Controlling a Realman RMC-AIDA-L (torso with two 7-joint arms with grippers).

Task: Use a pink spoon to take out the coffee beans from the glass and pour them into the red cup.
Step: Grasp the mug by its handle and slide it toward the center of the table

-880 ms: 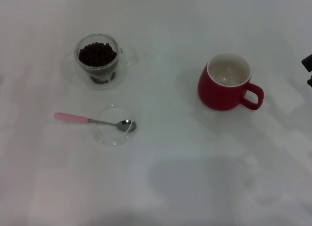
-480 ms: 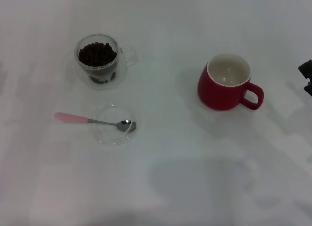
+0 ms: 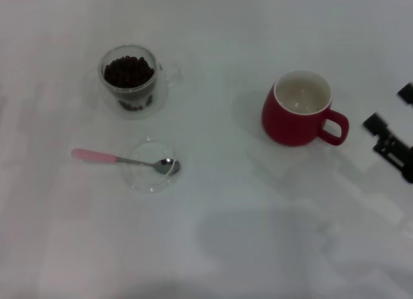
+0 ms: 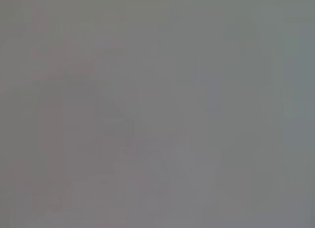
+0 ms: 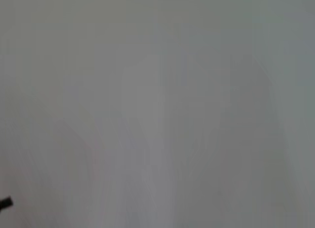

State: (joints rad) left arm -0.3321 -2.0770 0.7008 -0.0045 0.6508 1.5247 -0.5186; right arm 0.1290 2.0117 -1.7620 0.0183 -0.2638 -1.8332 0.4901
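The right gripper (image 3: 387, 128), fingers spread, is hovering at the right edge beside the red cup (image 3: 295, 110). The pink spoon (image 3: 126, 159) is lying across a glass dish (image 3: 139, 176), bowl kept off the table, near the glass (image 3: 131, 81) holding coffee beans (image 3: 129, 71), toward the left edge. The left gripper is out of sight.

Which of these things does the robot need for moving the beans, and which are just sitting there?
Needed: pink spoon, coffee beans, glass holding them, red cup, and the right gripper coming in beside the cup.

Just sitting there: the small clear glass dish under the spoon's bowl, and the white table.
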